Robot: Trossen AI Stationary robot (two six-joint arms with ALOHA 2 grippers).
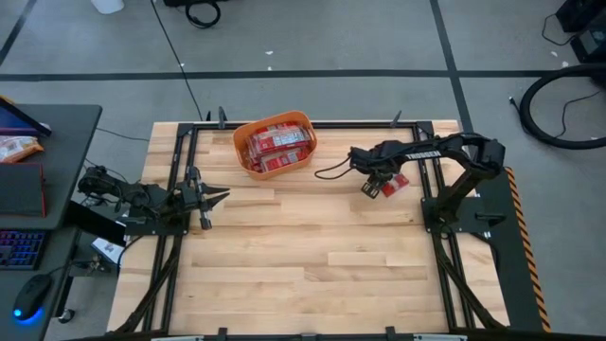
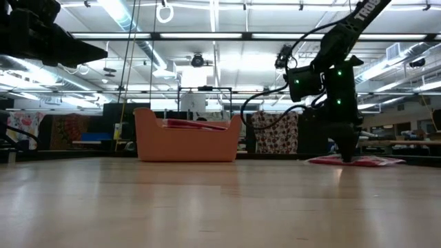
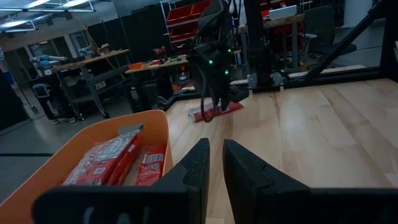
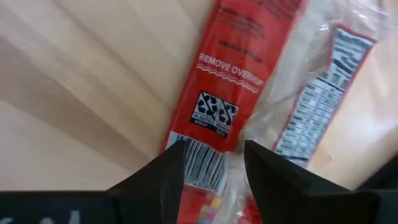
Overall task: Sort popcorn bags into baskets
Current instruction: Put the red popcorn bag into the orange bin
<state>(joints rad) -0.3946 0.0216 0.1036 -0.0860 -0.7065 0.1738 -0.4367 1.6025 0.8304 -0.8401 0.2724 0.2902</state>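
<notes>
High view, looking straight down: the orange plastic tub (image 1: 275, 145) sits at about twelve o'clock on the wooden table (image 1: 303, 256), near its far edge, with several red popcorn bags (image 1: 276, 139) lying flat inside it. Out at about two o'clock from the table's centre, one red popcorn packet (image 1: 394, 184) lies on the bare wood, well apart from the tub. The right gripper (image 1: 373, 188) is directly over the near end of that packet.

Right wrist view shows the packet (image 4: 239, 68) from close above: red film with white print, a barcode and a clear panel carrying a nutrition label. The two dark fingers (image 4: 155, 177) stand spread apart, one on each side of the packet's barcode end, and nothing is pinched between them.

Low view has the right gripper (image 2: 346, 153) pointing straight down with its tips at the packet (image 2: 358, 161), which lies flat on the table; the tub (image 2: 187, 136) stands to its left with packets showing just above the rim.

The left gripper (image 1: 216, 197) waits at about nine o'clock, well above the wood and pointing toward the table's middle. Left wrist view shows its fingers (image 3: 239, 168) nearly pressed together with a narrow gap and nothing in it, beside the tub (image 3: 93, 155).
</notes>
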